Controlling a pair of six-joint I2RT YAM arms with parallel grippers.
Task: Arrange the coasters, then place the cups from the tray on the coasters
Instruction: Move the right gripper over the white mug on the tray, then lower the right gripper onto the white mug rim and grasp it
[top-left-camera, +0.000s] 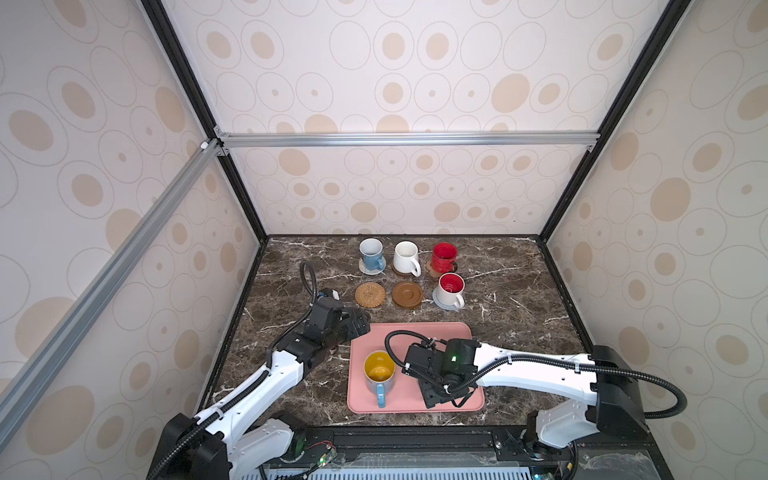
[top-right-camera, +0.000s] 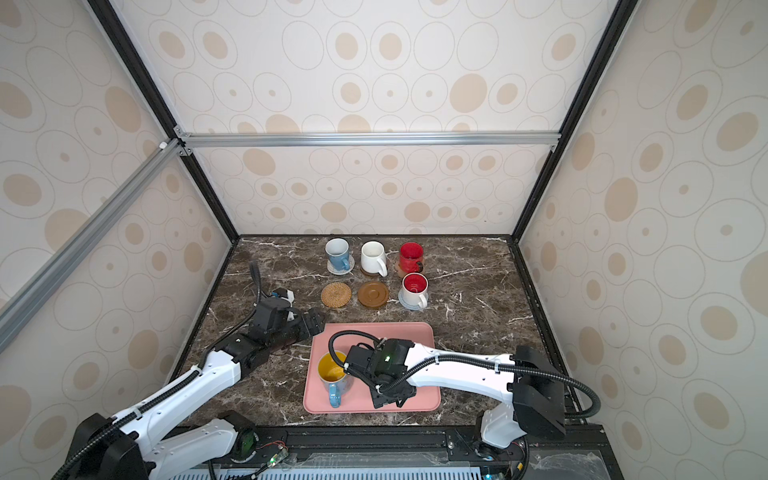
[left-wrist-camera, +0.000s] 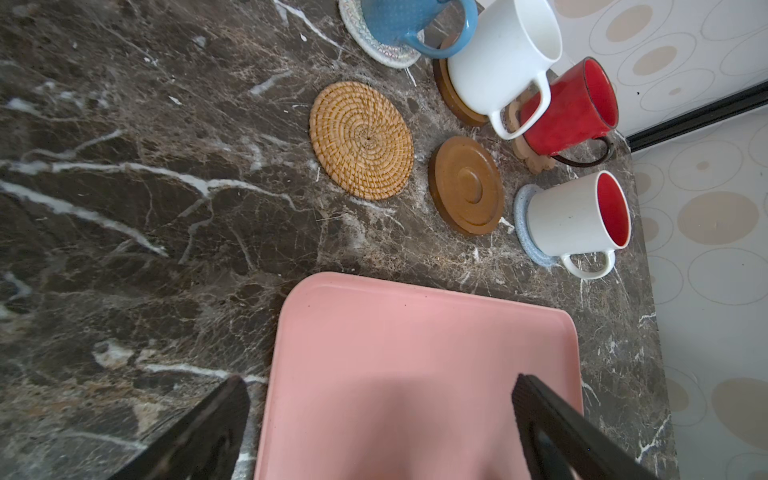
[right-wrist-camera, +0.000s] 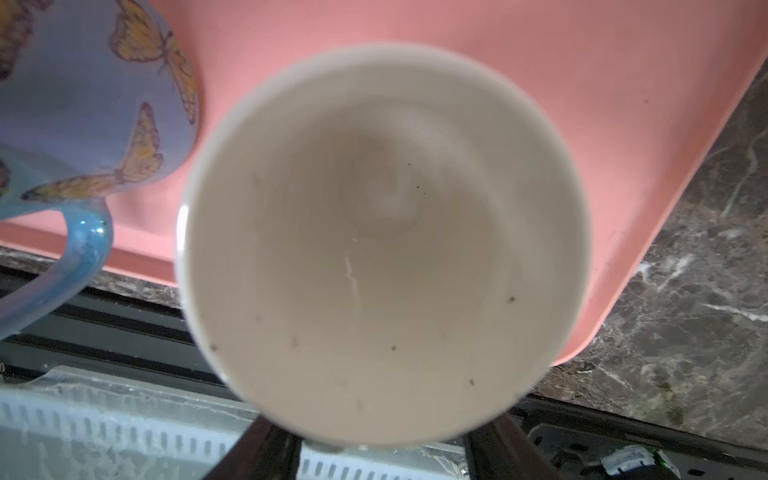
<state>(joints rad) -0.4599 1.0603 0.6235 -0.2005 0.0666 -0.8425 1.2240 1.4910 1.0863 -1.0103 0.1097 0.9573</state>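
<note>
My right gripper (top-left-camera: 436, 395) hangs over the pink tray (top-left-camera: 419, 334) at its near right part, partly open over a white cup (right-wrist-camera: 382, 232); that cup is hidden under the gripper in both top views. A blue cup with a yellow inside (top-left-camera: 379, 372) stands on the tray beside it. My left gripper (top-left-camera: 365, 322) is open and empty at the tray's far left corner (left-wrist-camera: 316, 299). The rattan coaster (top-left-camera: 370, 294) and a brown disc coaster (top-left-camera: 407, 294) lie bare. The blue cup (top-left-camera: 371, 253), white cup (top-left-camera: 406, 257), red cup (top-left-camera: 444, 257) and red-lined white cup (top-left-camera: 451, 289) each stand on a coaster.
The marble table (top-left-camera: 519, 299) is walled by patterned panels at the back and both sides. A black rail (top-left-camera: 415, 440) runs along the near edge just in front of the tray. The cups and coasters form two rows beyond the tray.
</note>
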